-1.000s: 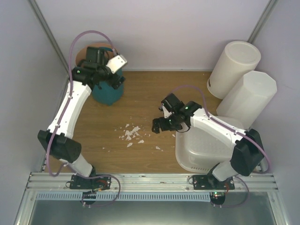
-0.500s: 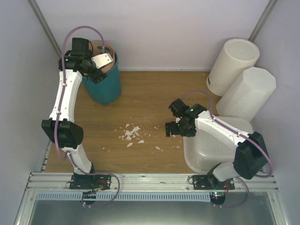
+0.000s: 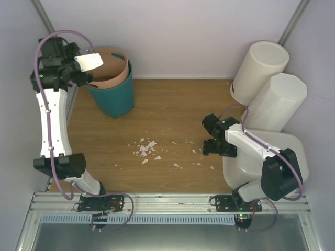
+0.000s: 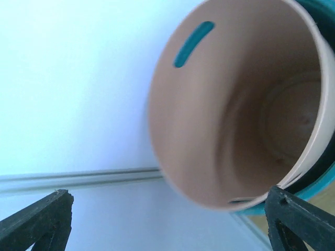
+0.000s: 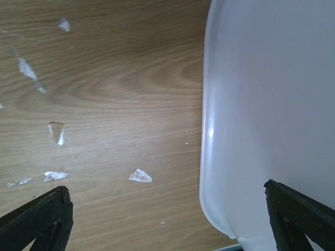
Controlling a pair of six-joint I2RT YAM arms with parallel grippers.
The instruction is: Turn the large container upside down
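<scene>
The large container (image 3: 264, 157) lies at the right front of the wooden table, a smooth white face upward and no opening showing. In the right wrist view its rounded corner (image 5: 261, 130) fills the right side. My right gripper (image 3: 208, 137) hangs open just left of it. Between its fingers (image 5: 167, 225) are bare wood and the tub's corner, with nothing gripped. My left gripper (image 3: 82, 73) is raised at the far left, open (image 4: 167, 225), beside the mouth of a tan bin (image 4: 235, 104).
The tan bin sits nested in a teal bin (image 3: 112, 91) at the back left. A tall round white bin (image 3: 259, 68) and an octagonal white bin (image 3: 277, 102) stand at the back right, behind the tub. Several pale scraps (image 3: 146, 149) lie mid-table. Walls close in on both sides.
The right arm drew back to the right and the tub went from tilted, perforated wall showing, to lying flat further right. The left arm swung up and left, off the teal bin.
</scene>
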